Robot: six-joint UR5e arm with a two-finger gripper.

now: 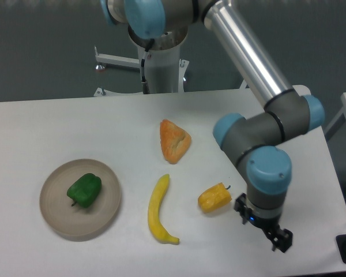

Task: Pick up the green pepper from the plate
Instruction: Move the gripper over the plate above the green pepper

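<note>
One green pepper (pixel 84 190) (mid-plate (pixel 56 222))

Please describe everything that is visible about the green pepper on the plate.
The green pepper is a small, blocky, bright green toy that looks like glossy plastic, with a short dark stem end pointing toward the lower left. It lies on its side, near the middle of the round beige-grey plate, which is the only thing touching it. The plate stands at the left of the white table. The gripper is far away at the right, so the pepper is not held.
</note>
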